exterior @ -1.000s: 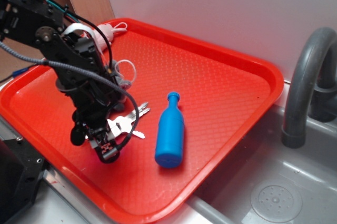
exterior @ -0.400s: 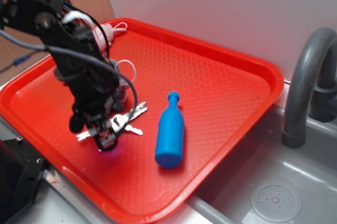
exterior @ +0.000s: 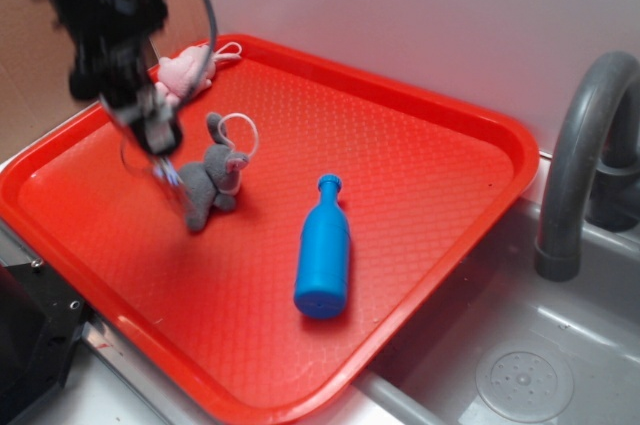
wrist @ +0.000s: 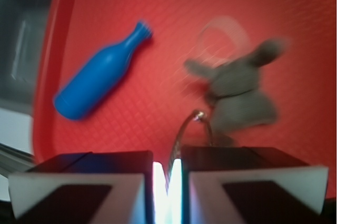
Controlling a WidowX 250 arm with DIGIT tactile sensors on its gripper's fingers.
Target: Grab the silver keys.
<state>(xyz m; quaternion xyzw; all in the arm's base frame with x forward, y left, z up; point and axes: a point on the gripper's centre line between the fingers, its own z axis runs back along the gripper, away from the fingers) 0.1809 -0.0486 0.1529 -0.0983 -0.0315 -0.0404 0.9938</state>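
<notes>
My gripper point(exterior: 152, 137) is lifted above the left part of the red tray point(exterior: 430, 135), blurred by motion. It is shut on the silver keys point(exterior: 172, 181), which dangle as a faint streak just below the fingers. In the wrist view the jaws point(wrist: 167, 174) are pressed almost together and a thin metal ring of the keys point(wrist: 181, 132) arcs out from the narrow gap. The key blades themselves are hidden between the fingers.
A grey plush bunny point(exterior: 212, 180) point(wrist: 239, 89) with a white loop lies right beside the hanging keys. A blue bottle point(exterior: 323, 250) point(wrist: 100, 76) lies to its right. A pink plush point(exterior: 185, 70) is at the tray's back. A grey faucet point(exterior: 585, 145) and sink point(exterior: 520, 370) are on the right.
The gripper has risen and swung back left from the tray floor. The keys left the tray surface with it, uncovering the grey bunny.
</notes>
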